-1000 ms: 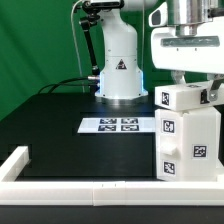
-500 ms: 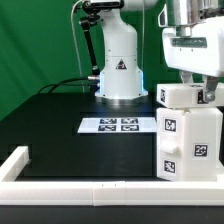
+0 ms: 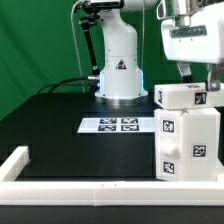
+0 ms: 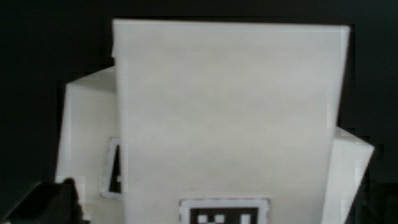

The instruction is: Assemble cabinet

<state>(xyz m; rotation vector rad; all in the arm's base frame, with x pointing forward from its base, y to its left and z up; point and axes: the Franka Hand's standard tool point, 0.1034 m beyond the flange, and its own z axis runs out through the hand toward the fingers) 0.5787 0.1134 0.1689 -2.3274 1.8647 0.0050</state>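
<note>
Two white parts make up what shows of the cabinet [image 3: 187, 138] in the exterior view: a tall box standing upright on the black surface [image 3: 70, 135], and a smaller block [image 3: 183, 96] sitting on top of it. Both carry square black-and-white tags on their faces. The hand [image 3: 194, 70] hangs directly above the small block, close over its top; its fingers show below the white wrist housing, spread wide open, but I cannot tell whether they touch the block. Well off to the side of the hand, toward the exterior view's left, the marker board [image 3: 114, 124] lies flat on the surface in front of the arm's white base [image 3: 119, 68]. A long white rail [image 3: 60, 186] edges the near side of the surface, far below the hand.

Seen from the wrist, the cabinet [image 4: 214, 120] fills nearly the whole picture, directly beneath the hand, with two tags partly visible on it. One dark fingertip [image 4: 54, 205] shows just beside the white face; the other is out of sight.
</note>
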